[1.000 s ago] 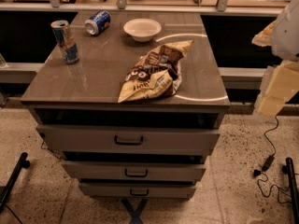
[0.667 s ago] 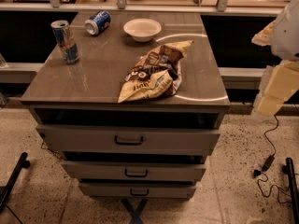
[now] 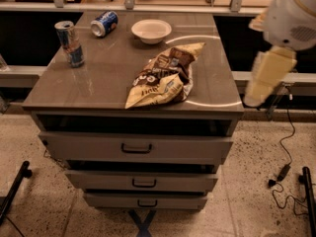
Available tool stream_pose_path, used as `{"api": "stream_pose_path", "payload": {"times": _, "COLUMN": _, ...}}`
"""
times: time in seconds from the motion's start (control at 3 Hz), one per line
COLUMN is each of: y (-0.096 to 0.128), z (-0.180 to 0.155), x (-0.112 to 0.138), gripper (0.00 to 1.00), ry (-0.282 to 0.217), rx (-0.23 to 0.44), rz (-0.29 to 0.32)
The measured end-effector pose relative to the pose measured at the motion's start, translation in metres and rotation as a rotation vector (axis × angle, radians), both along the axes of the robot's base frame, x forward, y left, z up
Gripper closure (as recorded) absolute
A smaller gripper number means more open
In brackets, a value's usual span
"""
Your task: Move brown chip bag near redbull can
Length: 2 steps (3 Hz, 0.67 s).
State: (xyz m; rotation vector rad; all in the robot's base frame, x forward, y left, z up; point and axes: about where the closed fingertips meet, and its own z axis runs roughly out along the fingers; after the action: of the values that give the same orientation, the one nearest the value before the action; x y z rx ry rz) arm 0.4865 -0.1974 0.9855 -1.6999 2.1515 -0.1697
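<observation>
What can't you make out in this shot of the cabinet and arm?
Arm: partly outside the camera view, cut by the right edge.
Brown chip bag: lettering too blurred to read.
Redbull can: label too small to read.
Drawers: contents hidden behind their fronts.

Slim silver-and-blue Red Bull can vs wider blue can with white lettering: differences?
The slim silver-and-blue Red Bull can stands upright at the left of the grey table; the wider blue can lies on its side farther back. The Red Bull can carries red marks; the blue can, white lettering. Both are drink cans. The end effector is in view, open, on the cream robot arm at right.
</observation>
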Motion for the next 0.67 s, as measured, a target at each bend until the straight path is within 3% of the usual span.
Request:
{"api": "stream_pose_path", "payload": {"times": 0.33, "y": 0.024, "z": 0.008, "x": 0.054, "gripper": 0.0, "ry": -0.064, "rx": -0.04, "rz": 0.028}}
{"api": "stream_pose_path", "payload": {"times": 0.67, "y": 0.06, "z": -0.004, "x": 0.108, "gripper": 0.0, "ry": -0.086, "rx": -0.087, "rz": 0.106}}
